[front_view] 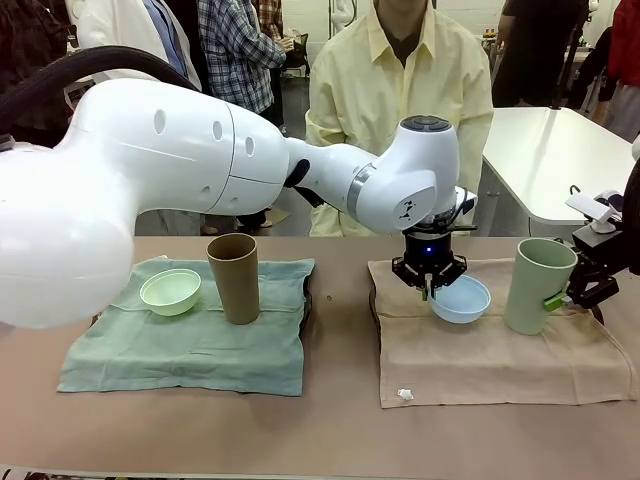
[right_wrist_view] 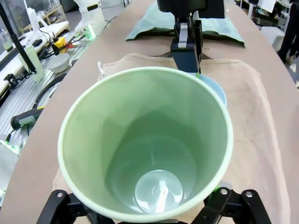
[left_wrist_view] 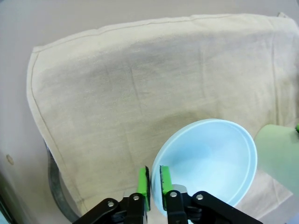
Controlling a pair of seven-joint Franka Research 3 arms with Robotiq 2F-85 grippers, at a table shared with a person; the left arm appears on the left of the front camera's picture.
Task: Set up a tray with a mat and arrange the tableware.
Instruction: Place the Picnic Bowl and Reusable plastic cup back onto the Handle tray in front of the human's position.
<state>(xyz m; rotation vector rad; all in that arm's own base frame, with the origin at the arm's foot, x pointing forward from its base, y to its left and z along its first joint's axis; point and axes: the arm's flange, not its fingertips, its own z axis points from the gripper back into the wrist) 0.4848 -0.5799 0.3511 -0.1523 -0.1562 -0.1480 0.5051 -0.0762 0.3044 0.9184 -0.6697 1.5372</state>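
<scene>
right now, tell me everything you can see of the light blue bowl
The light blue bowl is small, round and smooth, looking like matte plastic, and empty. It sits tilted on the beige cloth mat, beside the pale sage green tumbler. The left pincer comes down at its near rim, the green pads opening with the rim's edge between them.

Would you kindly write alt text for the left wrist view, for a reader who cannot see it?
The left gripper is letting go of the near rim of a light blue bowl between its green pads, over a beige mat. A pale green tumbler shows at the right edge.
</scene>
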